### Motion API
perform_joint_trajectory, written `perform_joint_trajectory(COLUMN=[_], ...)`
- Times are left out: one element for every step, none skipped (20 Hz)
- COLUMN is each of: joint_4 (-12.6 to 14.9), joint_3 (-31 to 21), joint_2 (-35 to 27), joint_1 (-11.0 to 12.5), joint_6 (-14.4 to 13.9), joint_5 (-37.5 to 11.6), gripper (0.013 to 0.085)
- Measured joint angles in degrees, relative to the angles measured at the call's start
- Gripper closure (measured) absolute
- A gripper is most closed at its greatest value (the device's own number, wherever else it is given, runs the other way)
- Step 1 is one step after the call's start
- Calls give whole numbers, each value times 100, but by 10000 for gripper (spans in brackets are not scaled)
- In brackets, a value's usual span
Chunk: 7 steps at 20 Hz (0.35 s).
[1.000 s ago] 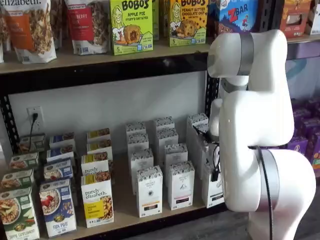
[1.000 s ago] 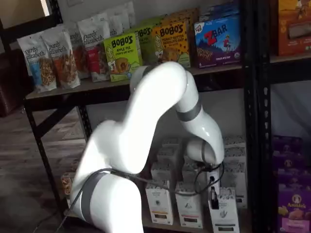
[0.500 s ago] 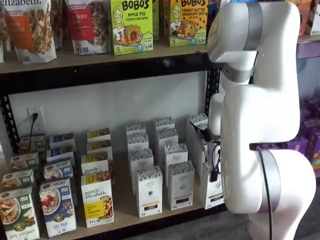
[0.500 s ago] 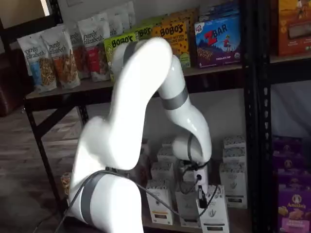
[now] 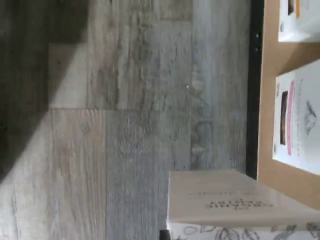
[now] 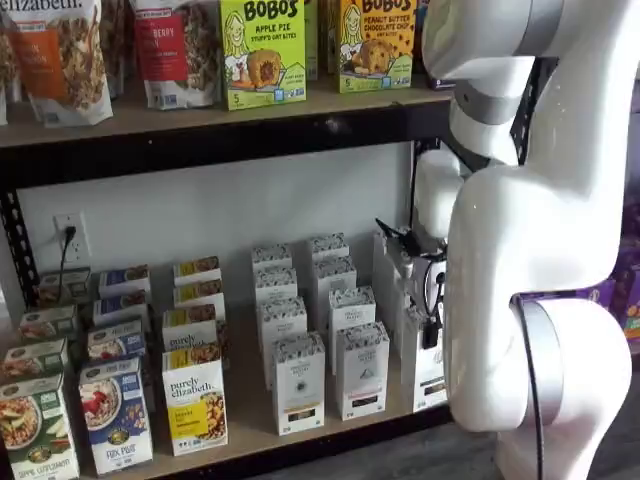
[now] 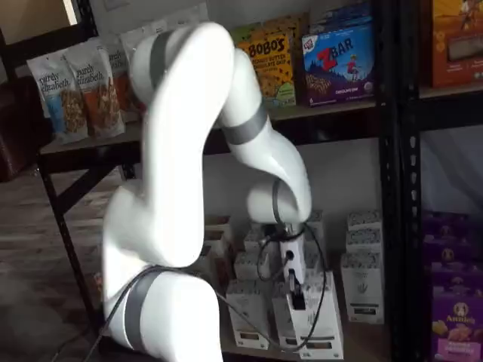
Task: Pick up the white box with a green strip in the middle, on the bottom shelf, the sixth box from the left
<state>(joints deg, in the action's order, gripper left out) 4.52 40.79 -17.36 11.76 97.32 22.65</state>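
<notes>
Pincer (image 7: pixel 296 298) points down from the bent arm, clamped on the white box (image 7: pixel 321 317).

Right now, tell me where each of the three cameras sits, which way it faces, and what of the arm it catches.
Wrist view: rides the wrist, turned sideways, looking onto plank floor, the bottom shelf edge and the held white box; only a dark fingertip visible at the bottom edge.
Shelf view: fixed in front, facing the shelves; white arm on the right, gripper on the box.
Shelf view: fixed, angled from the side; arm fills the centre, gripper shut on the box.
Shared: both shelf views show box, gripper and Bobo's boxes.
</notes>
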Motion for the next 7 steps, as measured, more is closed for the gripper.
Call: perform_joint_trajectory(joint_4=[-45, -90, -131, -186, -256, -324, -357], joint_3=[-98, -179, -222, -268, -300, -321, -333], joint_2=[196, 372, 510, 643, 789, 946, 1050], joint_1=[-31, -59, -79, -103, -128, -157, -180], joint_6=[11, 24, 41, 68, 104, 133, 140], joint_5=[79, 179, 267, 366, 489, 642, 740], gripper=[450, 450, 450, 450, 450, 450, 450])
